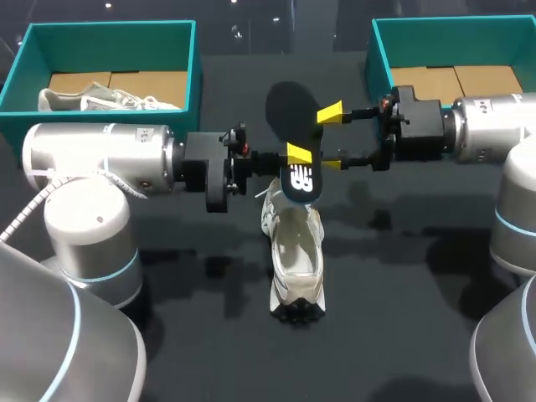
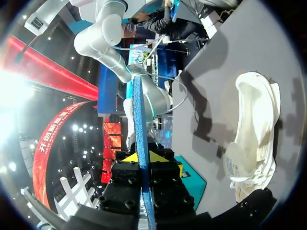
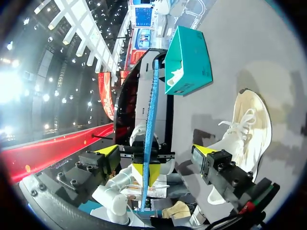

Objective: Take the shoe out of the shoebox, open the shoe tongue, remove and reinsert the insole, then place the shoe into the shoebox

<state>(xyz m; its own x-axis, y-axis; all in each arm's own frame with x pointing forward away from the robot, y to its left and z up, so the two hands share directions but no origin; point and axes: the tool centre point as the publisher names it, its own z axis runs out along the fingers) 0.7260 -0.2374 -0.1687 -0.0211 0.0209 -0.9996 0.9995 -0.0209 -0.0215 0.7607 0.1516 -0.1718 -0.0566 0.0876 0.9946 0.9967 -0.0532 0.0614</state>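
Note:
A black insole [image 1: 293, 138] with a blue underside is held flat above the white shoe [image 1: 295, 251], which lies on the dark table with its toe toward the back. My left gripper [image 1: 299, 155] is shut on the insole; in the left wrist view the blue edge [image 2: 140, 139] runs between its yellow tips [image 2: 144, 157]. My right gripper [image 1: 331, 138] stands open beside the insole, one finger on each side of it. In the right wrist view the insole [image 3: 151, 120] is between the spread fingers of the right gripper [image 3: 156, 151], touching neither. The shoe [image 3: 244, 129] lies below.
A teal shoebox [image 1: 109, 33] at the back left holds a second white shoe [image 1: 109, 100]. Another teal shoebox [image 1: 452, 33] at the back right shows only its cardboard floor. The left box [image 3: 189, 62] also appears beyond the insole in the right wrist view.

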